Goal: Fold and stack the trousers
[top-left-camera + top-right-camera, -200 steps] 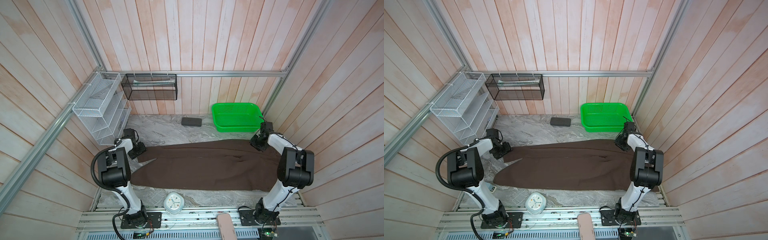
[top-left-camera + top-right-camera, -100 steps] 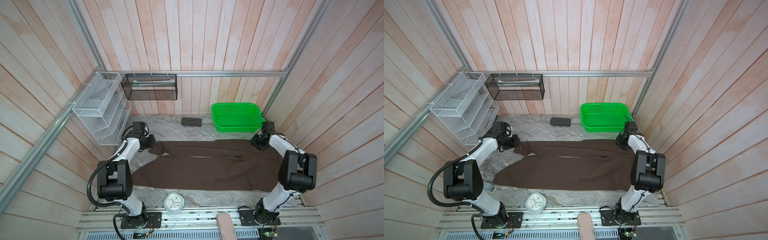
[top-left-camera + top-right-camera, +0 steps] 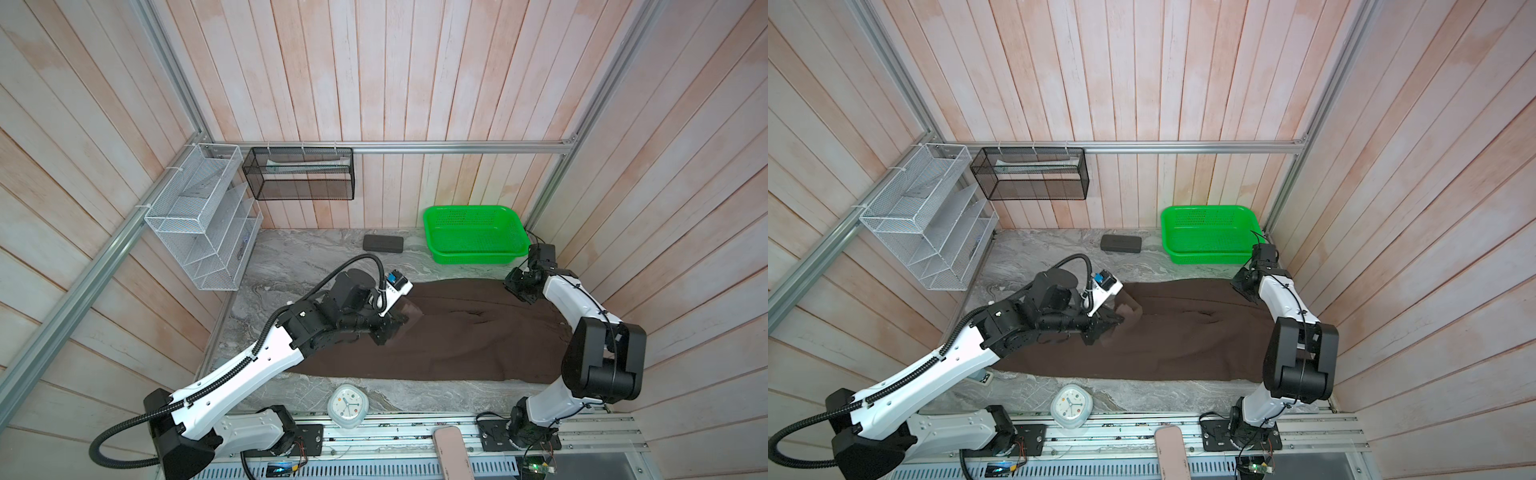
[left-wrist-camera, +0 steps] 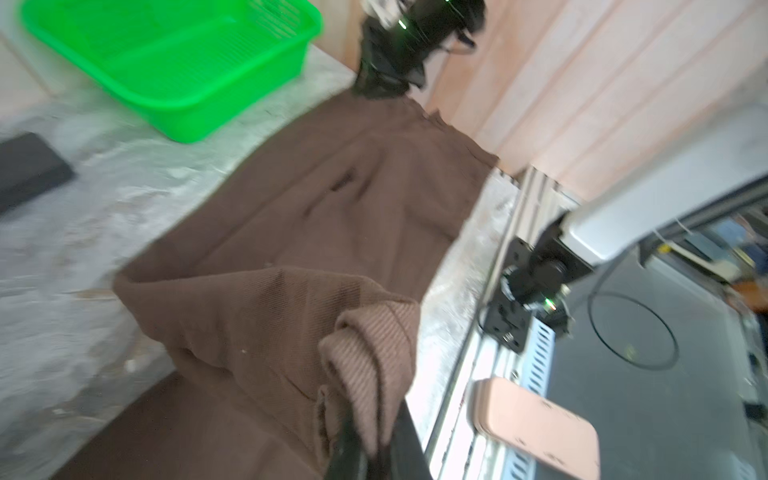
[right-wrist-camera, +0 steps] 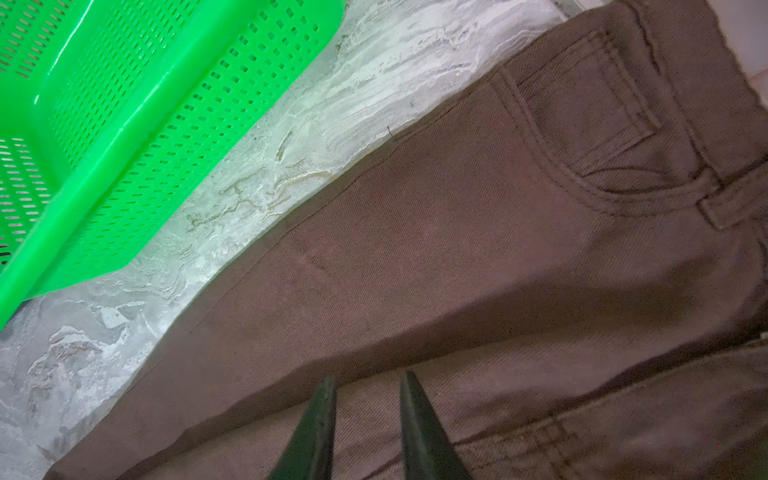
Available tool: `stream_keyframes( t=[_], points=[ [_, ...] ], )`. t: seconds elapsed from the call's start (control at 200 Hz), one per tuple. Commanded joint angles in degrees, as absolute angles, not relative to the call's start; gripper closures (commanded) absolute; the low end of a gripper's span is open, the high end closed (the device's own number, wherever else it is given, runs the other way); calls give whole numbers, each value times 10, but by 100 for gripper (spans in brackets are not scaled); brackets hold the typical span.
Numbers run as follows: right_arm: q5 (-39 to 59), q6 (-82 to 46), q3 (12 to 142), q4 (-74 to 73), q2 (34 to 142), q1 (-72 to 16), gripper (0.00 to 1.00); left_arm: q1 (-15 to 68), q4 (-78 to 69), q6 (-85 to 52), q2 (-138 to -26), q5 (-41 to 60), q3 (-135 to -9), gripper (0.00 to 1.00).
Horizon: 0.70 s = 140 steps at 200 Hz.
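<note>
The brown trousers (image 3: 478, 332) (image 3: 1183, 345) lie lengthwise across the marble table, waist to the right. My left gripper (image 3: 395, 326) (image 3: 1111, 323) is shut on the leg hem, and a lighter fold of cloth (image 4: 370, 357) bunches up out of its jaws (image 4: 374, 453). It holds that hem raised above the middle of the trousers, so the left part of the leg is doubled over. My right gripper (image 3: 517, 291) (image 3: 1244, 289) sits at the waist end near the pocket (image 5: 582, 120). Its jaws (image 5: 365, 382) stand a little apart over the cloth, pinching nothing that I can see.
A green basket (image 3: 469, 206) (image 3: 1204, 208) (image 5: 104, 124) stands at the back right, close to my right gripper. A dark grey case (image 3: 383, 243) (image 3: 1121, 243) lies at the back middle. A white clock (image 3: 348, 405) sits at the front edge beside a pink object (image 3: 451, 453). Wire racks (image 3: 199, 220) hang at the left.
My left gripper shut on the leg hem at the far left and carried it up and to the right over the trousers. The right arm has barely moved.
</note>
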State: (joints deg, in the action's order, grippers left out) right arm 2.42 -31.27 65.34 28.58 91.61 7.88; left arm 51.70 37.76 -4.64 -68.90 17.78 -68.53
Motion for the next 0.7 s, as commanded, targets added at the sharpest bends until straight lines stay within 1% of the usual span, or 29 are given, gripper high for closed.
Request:
stream_keyframes(
  t=[0.0, 0.015, 0.05, 0.085, 0.255, 0.31, 0.385, 0.395, 0.52, 0.695],
  points=[
    [26, -308, 640, 300, 897, 73, 72, 533, 406, -72, -714, 181, -648, 90],
    [26, -308, 640, 301, 897, 73, 72, 533, 406, -74, -718, 180, -644, 85],
    [27, -308, 638, 301, 895, 72, 72, 536, 404, -78, -725, 173, -639, 70],
    [27, -307, 637, 303, 892, 73, 72, 539, 403, -82, -731, 158, -637, 59],
    [19, -301, 635, 311, 878, 73, 72, 541, 397, -99, -723, 121, -652, 35],
    [16, -299, 637, 314, 875, 73, 72, 542, 403, -106, -722, 106, -658, 31],
    [16, -298, 636, 315, 870, 73, 72, 542, 403, -121, -730, 100, -655, 29],
    [16, -298, 636, 315, 870, 73, 72, 557, 402, -124, -731, 98, -653, 29],
    [20, -301, 629, 314, 864, 73, 72, 581, 363, -172, -761, 88, -623, 29],
    [25, -302, 618, 314, 851, 73, 72, 587, 294, -262, -790, 71, -576, 29]
  ],
)
